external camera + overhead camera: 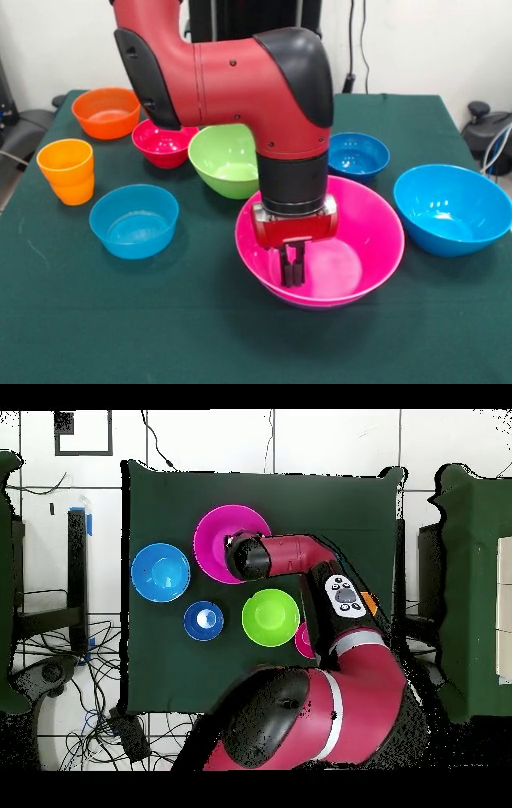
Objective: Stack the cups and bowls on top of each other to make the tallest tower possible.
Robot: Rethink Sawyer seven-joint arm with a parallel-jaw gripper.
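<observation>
Front view, L to R. Orange cup (66,170) at far L of the green table (200,336), standing alone. Orange bowl (106,112) behind it, red bowl (162,142) next along, light-blue small bowl (134,220) nearer the camera. All apart from each other, none nested. Lime bowl (225,160) mid-table, partly hidden by the arm (240,88).

Gripper (292,270) hangs straight down inside the pink bowl (352,240), tips low over the bowl floor, toward its camera-side wall. Fingers look pressed together w/ nothing between them, so clenched and empty (contact w/ bowl floor can't be confirmed). Overhead view agrees: wrist sits over the pink bowl.

Further R: dark-blue small bowl (358,154) behind the pink one, sky-blue large bowl (452,208) at R edge, just beside pink, not touching.

No tower yet; every piece seen sits singly. Purple bowl and green cup not made out.

Key relation: pink bowl's wall rings the gripper on all sides, nearest rim on the camera side. Judgement: a rim pinch needs the fingers parted first, then shifted out to that wall.
</observation>
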